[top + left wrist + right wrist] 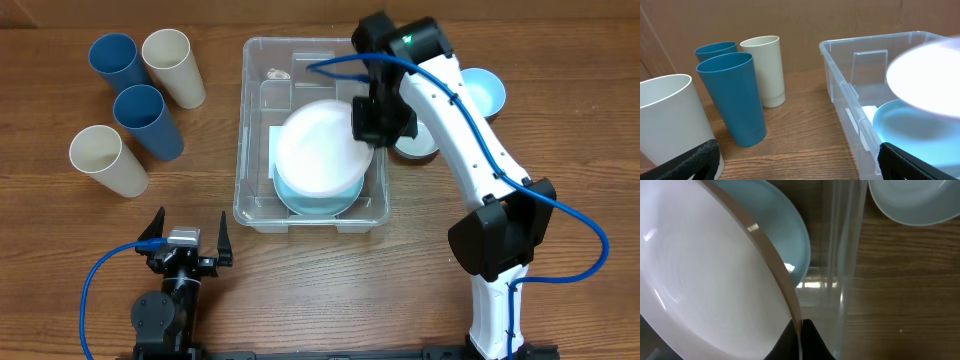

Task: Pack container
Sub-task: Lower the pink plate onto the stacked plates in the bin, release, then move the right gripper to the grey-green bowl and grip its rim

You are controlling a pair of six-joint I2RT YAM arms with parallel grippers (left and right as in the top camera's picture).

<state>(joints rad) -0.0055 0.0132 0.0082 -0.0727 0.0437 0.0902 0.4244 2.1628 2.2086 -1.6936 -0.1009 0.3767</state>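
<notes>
So the clear container (243,150) sits mid-way across the table (60,300), with a light-blue bowl (312,207) inside. The right gripper (366,126) is clamped on a white bowl's (315,150) rim and holds it tilted right above, I'd guess to nest it. The left gripper (188,232) is spread wide and empty, near four cups (148,120). A spare blue bowl (485,88) waits to the right. Nothing's in the way.
</notes>
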